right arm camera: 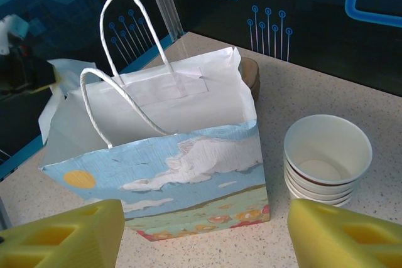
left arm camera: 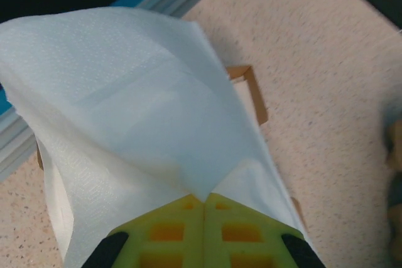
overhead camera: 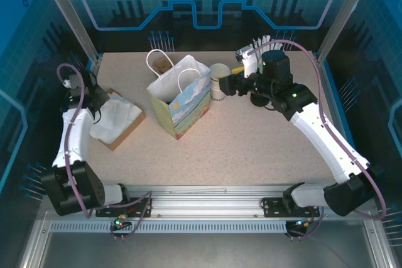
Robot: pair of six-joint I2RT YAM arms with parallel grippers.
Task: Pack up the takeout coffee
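Right wrist view first, Mia says: where does the takeout coffee (right arm camera: 250, 80) stand?

Jon answers: On the table (right arm camera: 377, 111), behind the paper bag (right arm camera: 169, 155) at its far corner. Just a brown sliver shows past the bag's edge, so its lid cannot be made out. The bag stands upright with its mouth open and both white handles up.

Mia asks: And the right gripper (right arm camera: 204, 221)?

Jon answers: Its jaws are spread wide and hold nothing. One yellow finger sits low on each side of the frame, with the bag's painted side between them. The stack of white cups (right arm camera: 326, 155) stands just beside the bag, to the right, the top cup empty. From above, that gripper hangs close to the stack, on the side away from the bag.

Mia asks: What is the left gripper (left arm camera: 204, 208) doing?

Jon answers: Its jaws are pressed together, pinching a fold of white napkin (left arm camera: 125, 111), which rises from the fingertips like a tent. A corner of the cardboard tray (left arm camera: 254, 92) shows beyond the napkin. Seen from above, tray and napkin lie well left of the bag.
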